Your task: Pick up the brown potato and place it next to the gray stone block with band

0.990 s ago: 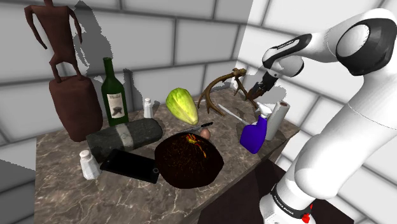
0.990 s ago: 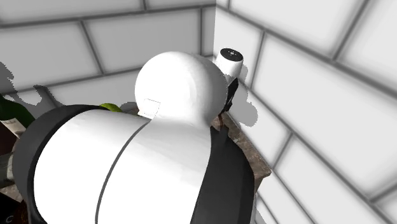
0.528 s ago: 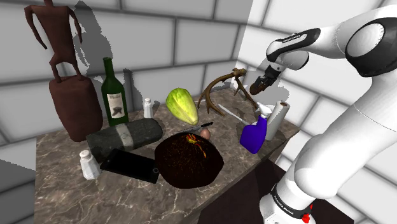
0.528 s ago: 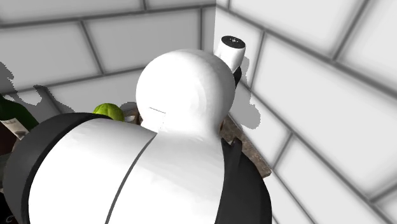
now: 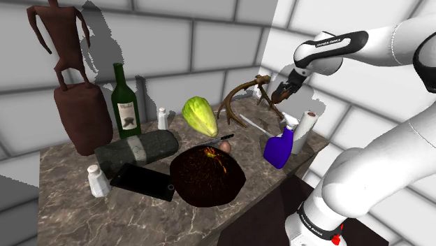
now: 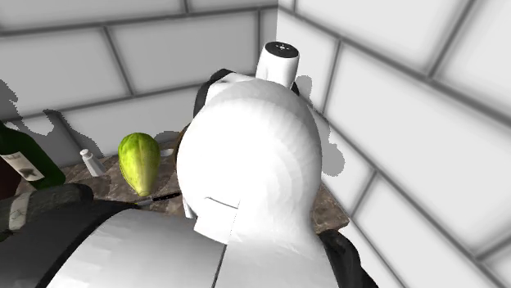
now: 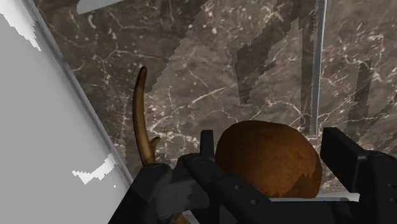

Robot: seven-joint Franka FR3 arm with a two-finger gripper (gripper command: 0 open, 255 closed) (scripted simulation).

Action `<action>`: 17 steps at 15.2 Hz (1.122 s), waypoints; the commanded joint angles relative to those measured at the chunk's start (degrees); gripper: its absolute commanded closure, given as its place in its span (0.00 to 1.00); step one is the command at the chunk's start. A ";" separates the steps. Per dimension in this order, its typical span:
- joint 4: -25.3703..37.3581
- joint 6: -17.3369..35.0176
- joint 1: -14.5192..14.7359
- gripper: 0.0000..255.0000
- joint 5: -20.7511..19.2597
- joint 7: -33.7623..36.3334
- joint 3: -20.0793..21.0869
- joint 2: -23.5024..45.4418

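In the wrist view the brown potato [image 7: 267, 159] sits clasped between my black fingers [image 7: 207, 149], hanging over the dark marble tabletop [image 7: 191, 70]. In the shoulder view my gripper [image 5: 284, 91] is in the air over the table's far right corner, beside the antler [image 5: 241, 98], shut on a small brown lump. The gray stone block with a lighter band [image 5: 136, 148] lies on its side at the table's left-middle, well away from the gripper, in front of the wine bottle [image 5: 124, 105].
Around the gripper stand a blue spray bottle [image 5: 279, 148] and a paper roll [image 5: 304, 129]. A green squash [image 5: 200, 115], a dark round lump [image 5: 207, 177], a black slab [image 5: 143, 182], a white shaker [image 5: 98, 179] and a brown statue [image 5: 73, 91] crowd the table. Walls close the far corner.
My gripper has risen a little with the potato over the far right corner. The arm's upper links swung down and to the right; in the second exterior view this uncovered the green squash.
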 commanded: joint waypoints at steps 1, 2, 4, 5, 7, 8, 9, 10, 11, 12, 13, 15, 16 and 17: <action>-3.54 0.30 -1.11 1.00 -2.91 4.44 3.47 -3.78; -5.18 0.40 -1.53 1.00 -3.95 6.36 5.04 -5.42; -8.29 0.48 -2.42 1.00 -5.49 9.95 8.26 -8.45; -9.76 0.48 -2.76 1.00 -6.08 11.68 9.81 -9.88; -12.52 0.38 -3.23 1.00 -6.97 15.05 12.83 -12.61; -13.82 0.30 -3.39 1.00 -7.25 16.68 14.33 -13.90; -15.06 0.20 -3.48 1.00 -7.45 18.30 15.81 -15.14; -16.24 0.08 -3.50 1.00 -7.55 19.90 17.28 -16.34; -17.36 -0.05 -3.47 1.00 -7.58 21.48 18.74 -17.49; -18.42 -0.20 -3.35 1.00 -7.53 23.06 20.19 -18.59; -19.42 -0.36 -3.18 1.00 -7.42 24.63 21.64 -19.65; -21.21 -0.70 -2.64 1.00 -7.00 27.76 24.51 -21.59; -22.01 -0.88 -2.31 1.00 -6.67 29.30 25.97 -22.47; -22.74 -1.06 -1.89 1.00 -6.31 30.86 27.41 -23.29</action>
